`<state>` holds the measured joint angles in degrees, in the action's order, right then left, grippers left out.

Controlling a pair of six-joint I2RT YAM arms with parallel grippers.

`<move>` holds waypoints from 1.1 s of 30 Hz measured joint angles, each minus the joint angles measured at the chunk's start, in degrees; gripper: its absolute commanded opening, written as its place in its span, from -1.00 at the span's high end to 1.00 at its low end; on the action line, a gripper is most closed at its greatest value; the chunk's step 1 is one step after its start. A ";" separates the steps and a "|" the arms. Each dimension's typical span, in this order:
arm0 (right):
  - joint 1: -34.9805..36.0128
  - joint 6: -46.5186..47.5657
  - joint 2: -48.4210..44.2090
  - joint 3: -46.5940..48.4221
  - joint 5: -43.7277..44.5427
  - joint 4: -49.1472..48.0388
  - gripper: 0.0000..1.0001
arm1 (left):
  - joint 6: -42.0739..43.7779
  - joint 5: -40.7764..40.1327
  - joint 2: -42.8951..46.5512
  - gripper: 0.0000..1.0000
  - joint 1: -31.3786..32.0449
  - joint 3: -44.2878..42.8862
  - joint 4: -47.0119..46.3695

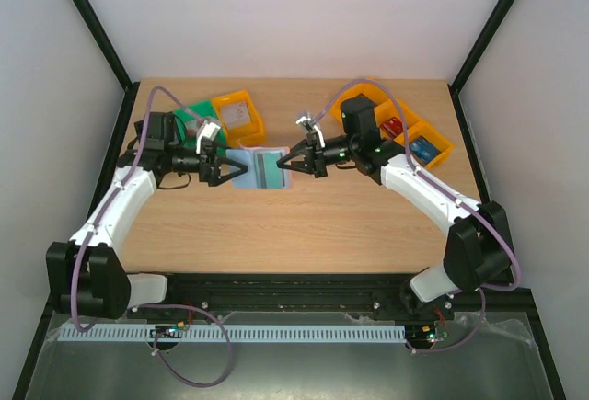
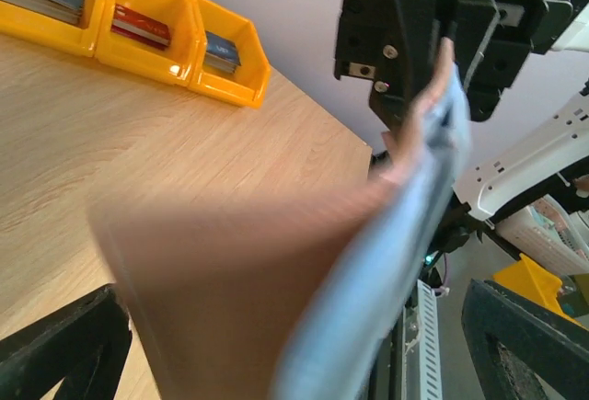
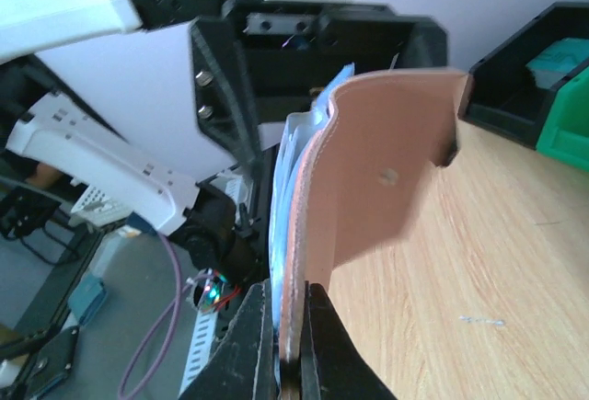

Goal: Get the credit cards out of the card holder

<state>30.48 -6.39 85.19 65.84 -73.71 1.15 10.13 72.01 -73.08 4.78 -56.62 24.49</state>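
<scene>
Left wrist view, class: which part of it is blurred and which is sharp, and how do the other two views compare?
Left wrist view: the card holder fills the foreground as a soft tan-and-blue blur, while the yellow bins behind are sharp. Right wrist view: the holder's tan leather is fairly crisp, the background cluttered. Top view: evenly lit, sharp throughout, only faint shadows on the table.

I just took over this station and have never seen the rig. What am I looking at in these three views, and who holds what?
The overhead view shows two robot arms bolted at the near edge of a wooden table. The other two pictures come from cameras on each wrist.

Between the arms the card holder is spread open, light blue inside, tan outside. The right gripper is shut on its edge. The left gripper stands open around the other edge, not clamping it.

Yellow bins and a green bin sit at the back, some with cards inside.
</scene>
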 measured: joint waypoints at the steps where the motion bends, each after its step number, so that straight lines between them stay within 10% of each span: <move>1: 0.00 1.38 -0.09 0.00 -0.79 1.05 0.97 | 0.04 -0.02 -0.31 -0.98 -0.31 -0.15 0.17; 13: -0.48 7.37 -1.38 0.31 -6.16 5.22 0.97 | 7.58 3.50 -1.44 -0.96 0.22 -1.57 5.64; 17: -0.48 6.34 -1.38 0.35 -5.33 4.87 0.97 | 11.89 5.55 -1.97 -0.27 2.16 -2.67 9.40; 19: -0.48 4.61 -1.38 0.35 -4.02 3.69 0.93 | 13.88 6.54 -2.05 0.54 2.91 -2.95 11.13; 21: -0.48 2.36 -1.38 0.28 -2.56 1.77 0.71 | 15.30 7.04 -2.10 0.94 3.08 -3.37 12.17; 33: -1.36 0.48 -2.71 -1.01 5.07 -1.44 0.33 | 17.44 9.97 -2.12 0.96 1.20 -4.46 14.23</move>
<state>29.12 -5.91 82.48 64.84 -68.64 -0.30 27.57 81.97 -75.20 5.98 -61.08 38.72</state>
